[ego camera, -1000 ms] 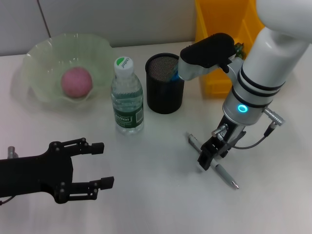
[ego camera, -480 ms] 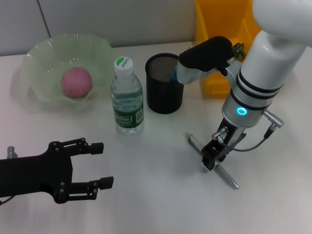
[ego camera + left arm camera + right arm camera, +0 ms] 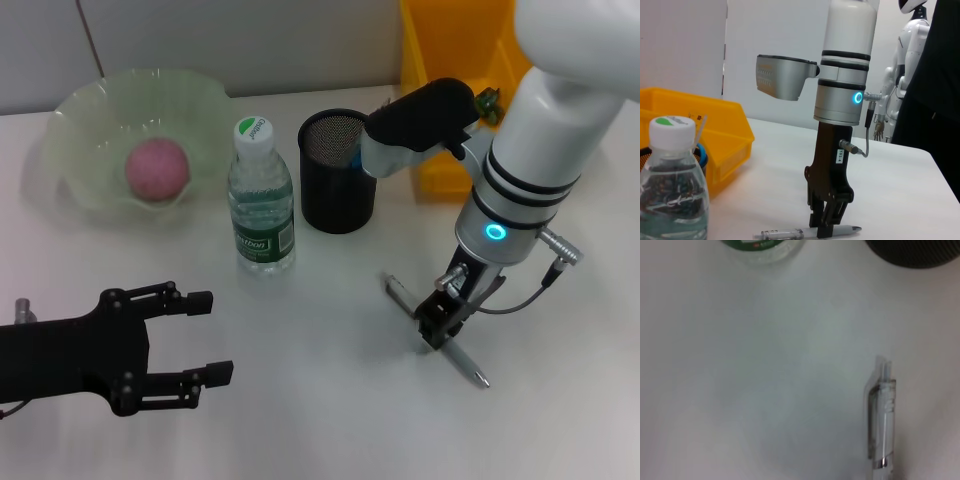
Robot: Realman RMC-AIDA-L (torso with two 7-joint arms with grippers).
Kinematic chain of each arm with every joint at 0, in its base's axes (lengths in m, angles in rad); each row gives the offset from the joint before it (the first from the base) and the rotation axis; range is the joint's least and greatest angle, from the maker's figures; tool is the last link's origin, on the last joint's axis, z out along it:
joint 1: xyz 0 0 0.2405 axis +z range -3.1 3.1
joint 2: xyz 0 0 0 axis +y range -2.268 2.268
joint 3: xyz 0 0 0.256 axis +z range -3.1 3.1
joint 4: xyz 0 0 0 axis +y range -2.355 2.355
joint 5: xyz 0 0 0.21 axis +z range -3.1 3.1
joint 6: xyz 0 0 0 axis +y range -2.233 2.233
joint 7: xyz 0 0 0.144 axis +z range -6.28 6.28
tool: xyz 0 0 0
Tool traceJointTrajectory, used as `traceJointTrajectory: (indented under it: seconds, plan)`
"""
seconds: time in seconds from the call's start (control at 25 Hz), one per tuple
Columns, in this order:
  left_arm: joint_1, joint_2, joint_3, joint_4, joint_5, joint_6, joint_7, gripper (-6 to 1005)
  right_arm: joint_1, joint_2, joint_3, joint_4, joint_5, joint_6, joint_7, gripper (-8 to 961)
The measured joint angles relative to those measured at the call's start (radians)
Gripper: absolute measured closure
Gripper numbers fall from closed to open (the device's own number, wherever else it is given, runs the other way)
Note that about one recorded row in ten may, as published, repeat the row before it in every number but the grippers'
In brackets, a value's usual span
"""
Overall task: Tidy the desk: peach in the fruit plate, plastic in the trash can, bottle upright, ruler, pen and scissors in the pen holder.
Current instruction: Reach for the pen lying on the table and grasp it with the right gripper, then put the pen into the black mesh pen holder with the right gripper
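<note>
**Right tool settles onto the pen**

Over the last second the right tool (image 3: 441, 322) has slid along the pen (image 3: 437, 328) toward its middle; its jaws now stand down at the counter (image 3: 330, 420) astride the barrel, seemingly closing on it, though whether they grip it yet I cannot tell. The pen lies flat near the counter's right side, in front of the black mesh pen holder (image 3: 338, 185). My reading: the grasp is nearly made, with the lift and the carry to the holder to come.

The peach (image 3: 156, 168) sits in the green fruit plate (image 3: 85, 115) at the far left corner. The bottle (image 3: 260, 200) stands upright beside the holder, which has something blue inside. The left tool (image 3: 190, 337) hangs wide open and empty near the front left edge.
</note>
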Motion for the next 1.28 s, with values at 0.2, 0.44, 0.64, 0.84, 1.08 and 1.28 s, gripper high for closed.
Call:
traceJointTrajectory:
  seconds: [0.2,0.44,0.64,0.84,1.08,1.28]
  plan:
    - [0.0,0.0,0.0,0.0,0.0,0.0,0.0,191,0.002,0.0,-0.003,0.008,0.0,0.0,0.001,714]
    - [-0.001,-0.001,0.0,0.0,0.0,0.0,0.0,191,0.006,0.0,-0.003,0.022,0.0,0.004,0.002,729]
    - [-0.001,-0.002,0.0,0.0,0.0,0.001,0.0,191,0.007,0.0,-0.009,0.022,-0.003,0.008,0.002,736]
    - [-0.001,-0.001,0.0,0.0,0.0,0.001,0.0,191,0.004,-0.002,-0.004,0.019,-0.003,0.009,0.002,806]
    - [-0.001,0.0,0.0,0.004,0.0,0.003,-0.009,191,-0.059,-0.008,0.044,-0.138,0.001,-0.042,-0.001,831]
    - [-0.001,0.0,0.0,0.012,0.0,0.005,-0.017,191,-0.205,-0.012,0.099,-0.472,-0.002,-0.09,-0.022,834]
